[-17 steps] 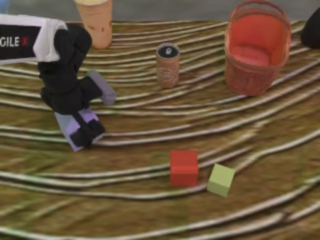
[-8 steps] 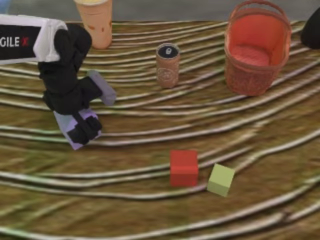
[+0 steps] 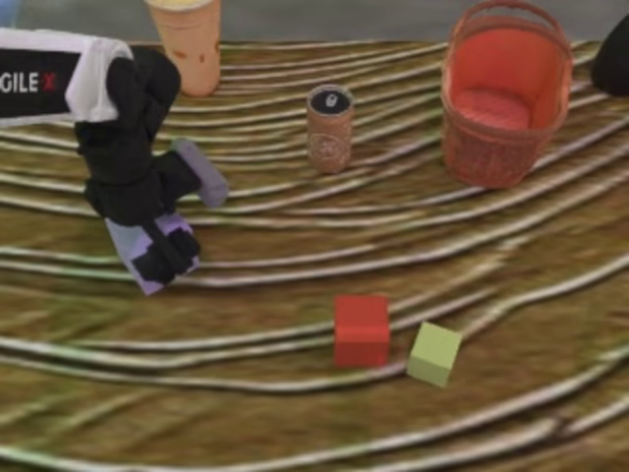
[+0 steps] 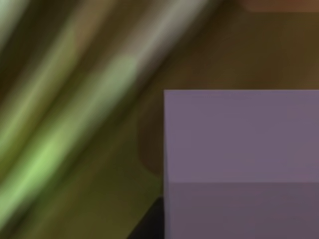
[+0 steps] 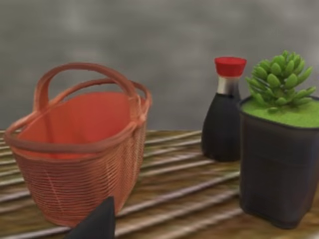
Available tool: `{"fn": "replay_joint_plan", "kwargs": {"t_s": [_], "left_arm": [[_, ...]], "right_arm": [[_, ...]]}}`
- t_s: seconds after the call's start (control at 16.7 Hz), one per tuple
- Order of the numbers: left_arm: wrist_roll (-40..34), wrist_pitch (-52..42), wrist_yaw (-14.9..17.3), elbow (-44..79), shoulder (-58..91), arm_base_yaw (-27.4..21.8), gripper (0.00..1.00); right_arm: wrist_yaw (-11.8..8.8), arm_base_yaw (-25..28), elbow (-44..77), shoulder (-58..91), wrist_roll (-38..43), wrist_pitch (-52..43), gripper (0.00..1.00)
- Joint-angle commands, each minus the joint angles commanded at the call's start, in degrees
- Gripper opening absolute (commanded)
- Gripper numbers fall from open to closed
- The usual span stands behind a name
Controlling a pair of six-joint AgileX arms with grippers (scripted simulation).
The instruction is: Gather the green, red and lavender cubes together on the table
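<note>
My left gripper (image 3: 165, 254) is down at the table's (image 3: 295, 413) left side, its black fingers clamped on the lavender cube (image 3: 138, 251), the largest of the three, a matte pale purple block with flat faces and sharp edges. In my left wrist view that cube (image 4: 239, 159) fills much of the picture over the blurred brown-olive table (image 4: 75, 149). The red cube (image 3: 361, 330) sits near the middle front, plain and bright, and the small yellow-green cube (image 3: 434, 353) lies just beside it on the right, turned at a slight angle, with a narrow gap between them. Both are well apart from the lavender one.

Farther back stand a brown patterned can (image 3: 329, 128), a woven orange-red basket (image 3: 504, 147) with hoop handles, and a peach cup (image 3: 187, 44). My right wrist view shows a soy sauce bottle (image 5: 223, 112) and a potted succulent (image 5: 279, 159).

My right arm (image 3: 614, 54) is parked at the far right edge; whether its fingers are parted I cannot tell.

Against the picture a second ago, my left gripper has closed on the cube; from half a second ago, nothing has shifted.
</note>
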Motion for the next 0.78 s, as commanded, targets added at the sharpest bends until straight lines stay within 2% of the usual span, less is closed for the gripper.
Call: {"fn": "replay_joint_plan", "kwargs": {"t_s": [0.24,0.54,0.78], "left_arm": [[-0.09,-2.75,0.22,1.78,-1.31,0.22,0.0],[-0.21,-13.07,0.18,7.96,-4.99,0.99,0.0],[-0.25,-14.07,0.17,8.7,-5.63,1.09,0.0]], "right_arm": [[0.0,0.0,0.0,0.0,0.0,0.0,1.0],[0.0,0.0,0.0,0.0,0.0,0.0,1.0],[0.0,0.0,0.0,0.0,0.0,0.0,1.0]]}}
